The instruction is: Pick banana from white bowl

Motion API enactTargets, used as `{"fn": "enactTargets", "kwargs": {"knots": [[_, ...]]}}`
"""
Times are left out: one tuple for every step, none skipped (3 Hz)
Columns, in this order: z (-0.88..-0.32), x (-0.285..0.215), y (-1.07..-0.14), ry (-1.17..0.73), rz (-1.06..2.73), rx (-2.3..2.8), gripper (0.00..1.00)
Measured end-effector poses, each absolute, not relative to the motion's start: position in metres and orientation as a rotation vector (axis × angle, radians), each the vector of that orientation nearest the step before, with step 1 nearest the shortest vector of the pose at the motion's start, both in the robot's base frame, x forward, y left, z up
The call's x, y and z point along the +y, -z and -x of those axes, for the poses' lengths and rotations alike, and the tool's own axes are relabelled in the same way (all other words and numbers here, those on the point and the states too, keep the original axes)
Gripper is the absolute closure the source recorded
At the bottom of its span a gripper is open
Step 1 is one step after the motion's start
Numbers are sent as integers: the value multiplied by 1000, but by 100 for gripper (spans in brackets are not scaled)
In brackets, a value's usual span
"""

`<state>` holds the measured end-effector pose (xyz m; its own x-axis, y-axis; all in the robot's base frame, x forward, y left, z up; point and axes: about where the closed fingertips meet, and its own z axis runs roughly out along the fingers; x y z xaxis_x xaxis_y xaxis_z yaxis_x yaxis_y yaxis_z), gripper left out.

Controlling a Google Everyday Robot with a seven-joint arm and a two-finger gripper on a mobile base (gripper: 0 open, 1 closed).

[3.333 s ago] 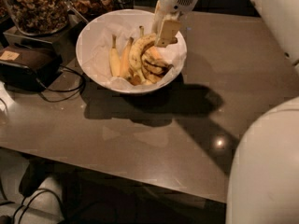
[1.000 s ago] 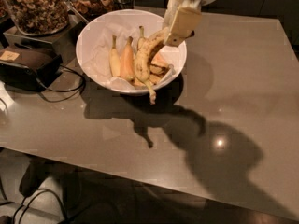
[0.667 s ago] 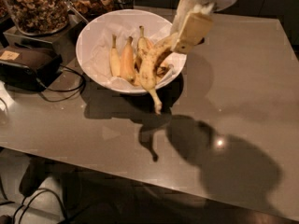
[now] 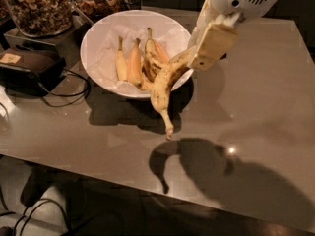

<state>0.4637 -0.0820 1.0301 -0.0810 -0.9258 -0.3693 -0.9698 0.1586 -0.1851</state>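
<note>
My gripper is shut on the upper end of the banana, a long curved yellow one with brown speckles. The banana hangs in the air over the front right rim of the white bowl, its thin stem tip pointing down above the table. The gripper is above and to the right of the bowl. The bowl is lined with crumpled white paper and holds several shorter bananas. The banana's shadow lies on the table in front.
Glass jars of nuts stand at the back left. A black device with cables sits left of the bowl. The grey table stretches to the right and front, with its front edge near the bottom.
The gripper has risen and moved right with the banana, lifting it out of the bowl so it now hangs over the rim.
</note>
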Motion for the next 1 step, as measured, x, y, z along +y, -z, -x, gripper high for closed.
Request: {"fn": "enactTargets", "kwargs": {"knots": [[-464, -82, -1030, -150, 1803, 2045, 100]]}}
